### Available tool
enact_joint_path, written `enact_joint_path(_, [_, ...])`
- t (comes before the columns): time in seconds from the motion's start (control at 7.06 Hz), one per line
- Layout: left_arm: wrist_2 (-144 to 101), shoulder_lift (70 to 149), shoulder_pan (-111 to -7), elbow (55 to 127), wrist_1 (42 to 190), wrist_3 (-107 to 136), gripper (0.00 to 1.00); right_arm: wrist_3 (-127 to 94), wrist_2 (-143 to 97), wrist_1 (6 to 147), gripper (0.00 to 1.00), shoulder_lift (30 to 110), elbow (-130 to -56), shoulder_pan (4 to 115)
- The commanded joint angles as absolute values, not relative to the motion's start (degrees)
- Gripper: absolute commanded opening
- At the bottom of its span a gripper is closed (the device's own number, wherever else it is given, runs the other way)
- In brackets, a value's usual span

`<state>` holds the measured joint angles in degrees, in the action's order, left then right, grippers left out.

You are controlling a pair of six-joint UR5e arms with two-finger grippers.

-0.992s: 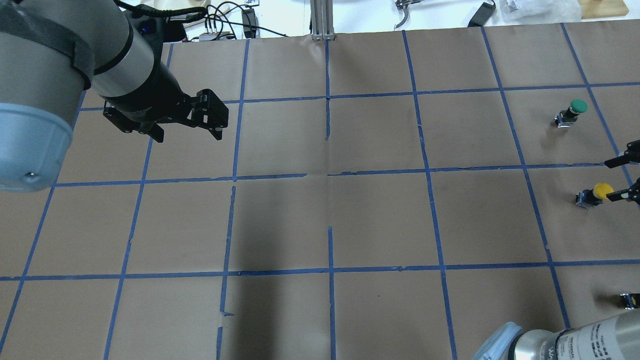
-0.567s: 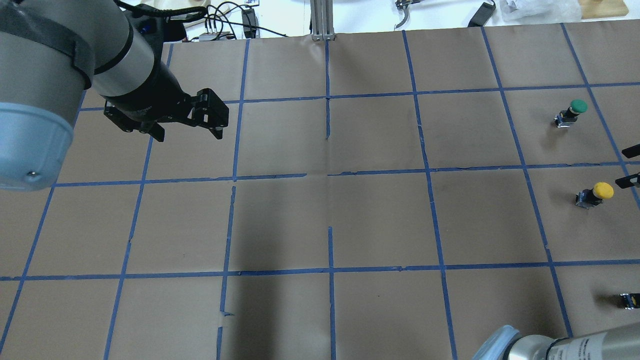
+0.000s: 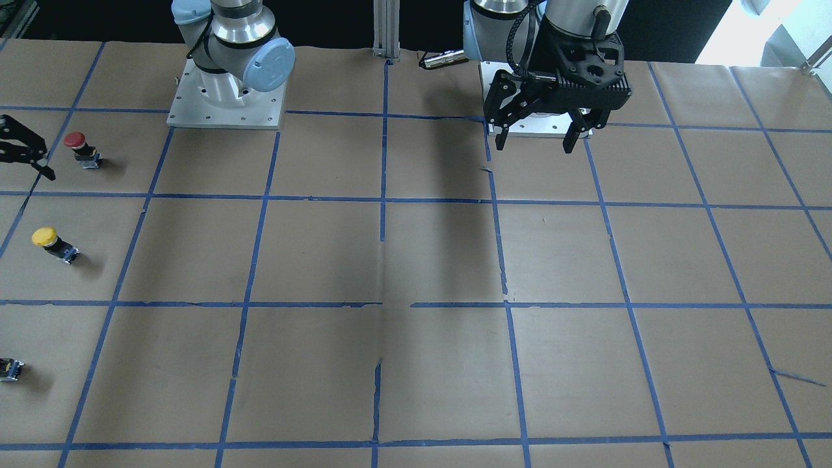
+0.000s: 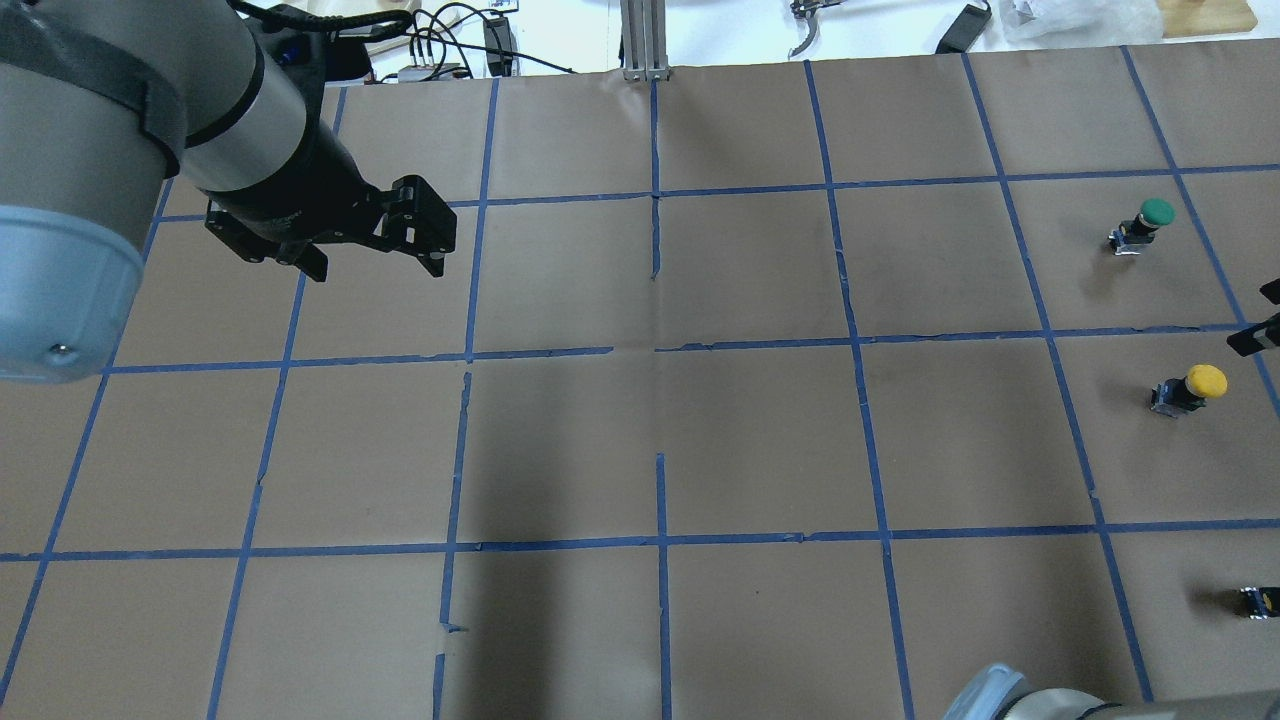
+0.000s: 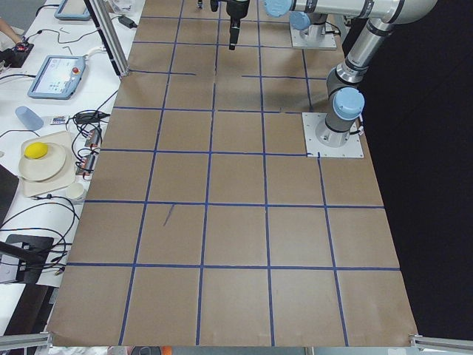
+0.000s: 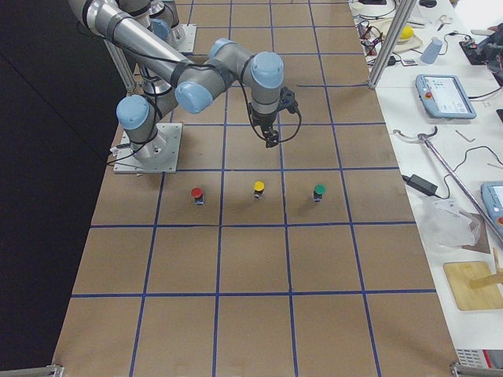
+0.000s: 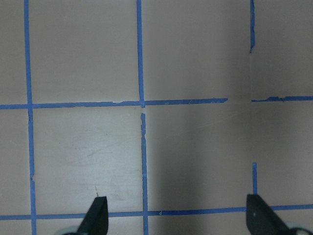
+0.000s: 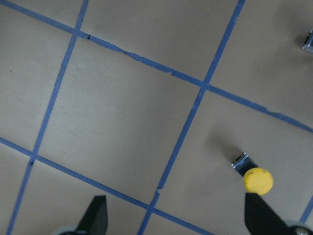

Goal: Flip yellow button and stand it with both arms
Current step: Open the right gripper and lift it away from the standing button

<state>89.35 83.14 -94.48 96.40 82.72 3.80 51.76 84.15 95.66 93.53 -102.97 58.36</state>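
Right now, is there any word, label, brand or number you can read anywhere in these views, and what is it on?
No text can be read in any view.
Screen of the blue-framed teach pendant: too small to read.
On the small yellow-capped push-button with a black body: no legible label.

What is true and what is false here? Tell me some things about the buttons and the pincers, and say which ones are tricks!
1. The yellow button sits in a row between the red button and the green button. True.
2. The right pincer is squeezing the yellow button. False: it is open and apart from the button.
3. The left pincer is open and holds nothing. True.
4. The yellow button is right under the left pincer. False: only bare table is under it, and the button is far off, near the right pincer.
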Motion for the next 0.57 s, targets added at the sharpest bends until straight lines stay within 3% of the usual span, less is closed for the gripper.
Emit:
enact_joint_path(0.0, [89.4,83.1,-94.5,96.3,82.8,3.9,1.00,23.7,85.5,90.9,1.00,97.4,-101.9,69.4])
enact_joint_path(0.42, [89.5,83.0,-94.5,96.3,82.8,3.9,1.00,-2.7,85.5,80.2,1.00,97.3,-94.4,81.5])
